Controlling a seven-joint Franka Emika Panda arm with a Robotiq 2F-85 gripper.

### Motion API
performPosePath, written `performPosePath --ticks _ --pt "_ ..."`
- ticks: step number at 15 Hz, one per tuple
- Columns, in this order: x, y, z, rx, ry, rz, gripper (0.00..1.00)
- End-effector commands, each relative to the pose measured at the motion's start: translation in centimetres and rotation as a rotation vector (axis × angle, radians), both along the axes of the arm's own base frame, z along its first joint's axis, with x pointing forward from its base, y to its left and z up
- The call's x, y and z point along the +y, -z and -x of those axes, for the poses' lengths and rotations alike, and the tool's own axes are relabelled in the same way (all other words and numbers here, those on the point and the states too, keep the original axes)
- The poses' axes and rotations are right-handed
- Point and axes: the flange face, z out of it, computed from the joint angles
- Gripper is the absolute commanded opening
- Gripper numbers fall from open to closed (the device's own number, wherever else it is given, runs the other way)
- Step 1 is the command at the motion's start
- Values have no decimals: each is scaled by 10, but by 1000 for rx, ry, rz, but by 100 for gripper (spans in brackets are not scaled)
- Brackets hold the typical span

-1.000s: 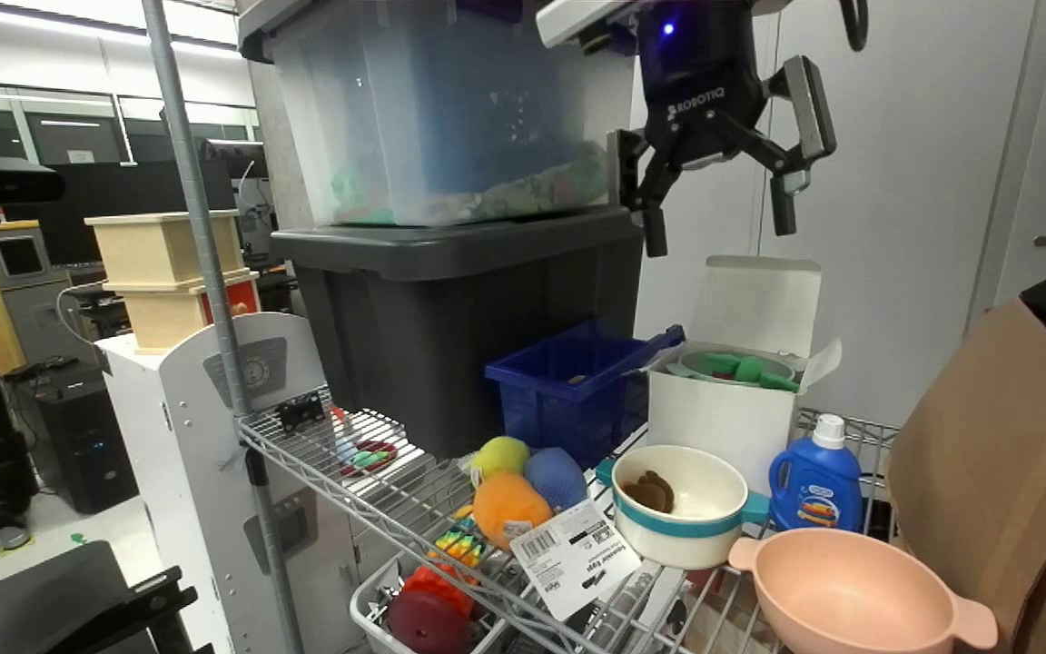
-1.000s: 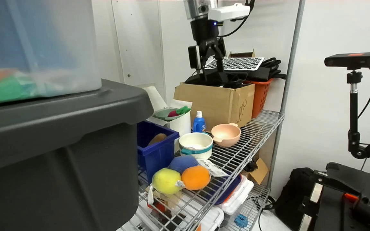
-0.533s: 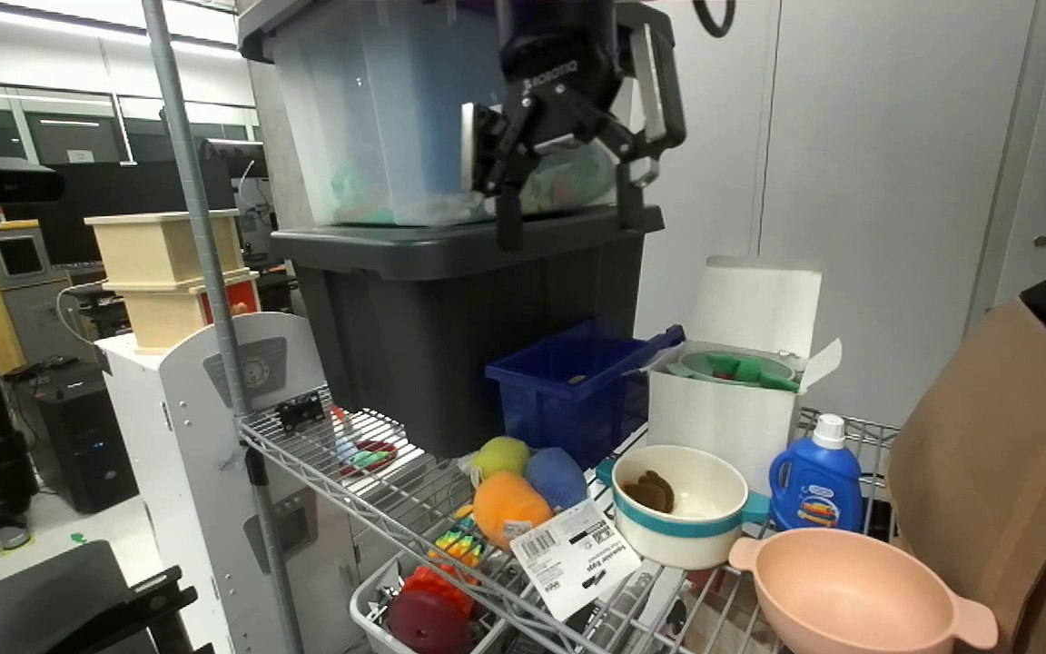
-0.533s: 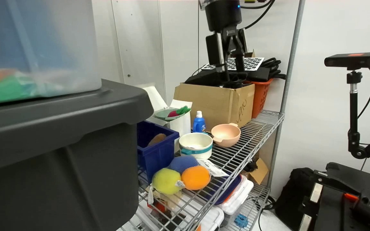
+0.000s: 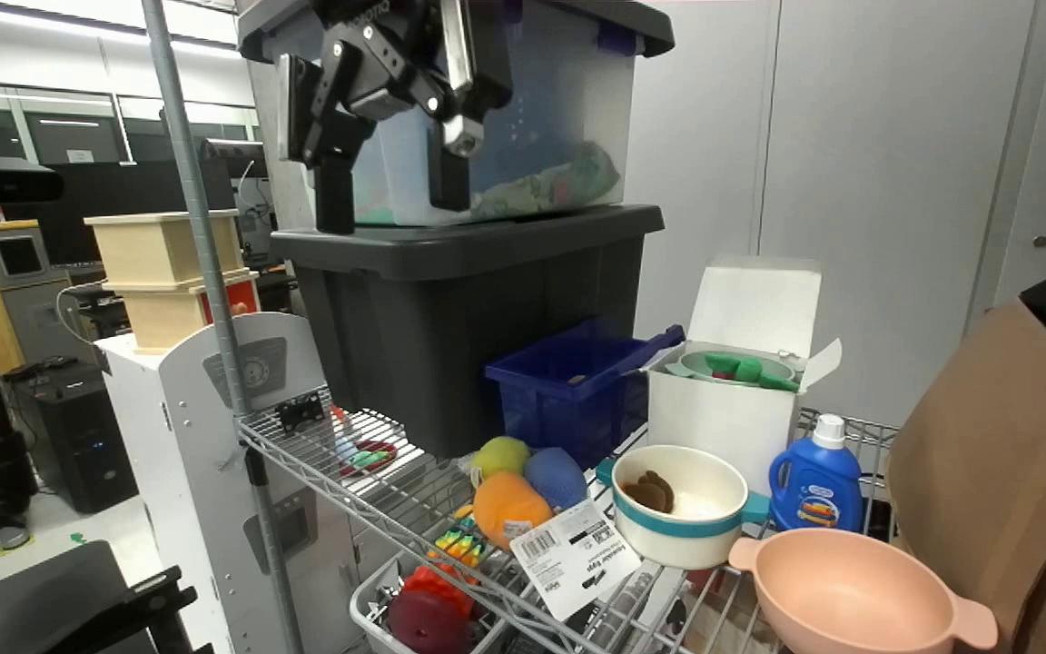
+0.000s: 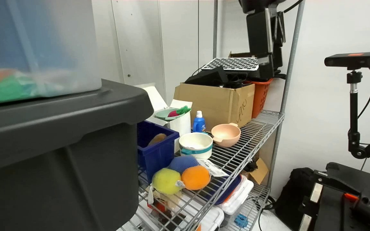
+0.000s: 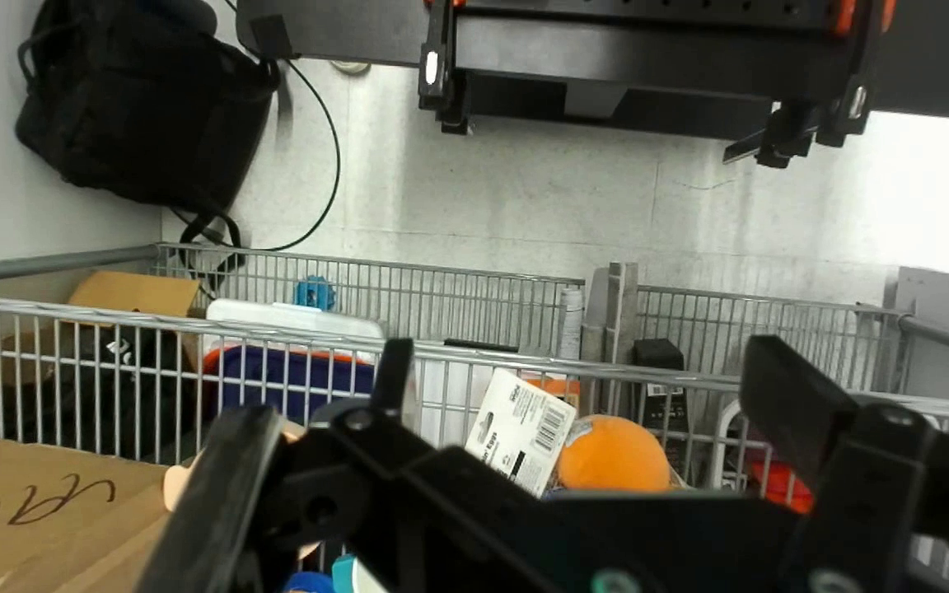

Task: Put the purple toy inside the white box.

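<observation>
The white box (image 5: 714,422) stands at the back of the wire shelf with its flap lid raised; it also shows in an exterior view (image 6: 182,125). A magenta rounded toy, which fits the purple toy (image 6: 173,114), lies in a pale green bowl in the box's opening. Green parts beside it (image 5: 748,369) cover most of it in an exterior view. My gripper (image 5: 393,204) is open with nothing between its fingers, high above the shelf and well away from the box. It also shows in an exterior view (image 6: 272,69) and the wrist view (image 7: 580,354). The wrist view shows neither toy nor box.
A blue crate (image 5: 541,400) and a stacked grey tote (image 5: 432,336) stand beside the box. A white pot (image 5: 677,527), blue bottle (image 5: 815,486), peach bowl (image 5: 854,590), cardboard box (image 6: 204,96) and orange (image 7: 614,455), yellow and blue balls are on the shelf (image 6: 226,186).
My open gripper has moved from above the white box toward the shelf's front, leftward in one exterior view and rightward in the opposite one. The toy and the box have not moved.
</observation>
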Motion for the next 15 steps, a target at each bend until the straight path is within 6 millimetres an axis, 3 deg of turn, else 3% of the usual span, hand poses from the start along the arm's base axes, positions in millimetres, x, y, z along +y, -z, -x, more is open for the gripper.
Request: performPosePath --ticks 1,7,10,11,15 --pt "5 -24 39 -49 -13 -17 100" --pt "2 -69 84 -122 -44 -40 100" --pt "1 -81 93 -154 -64 -36 100" --pt "2 -73 81 -146 -43 -17 100" --pt "1 -79 89 -159 -54 -18 100"
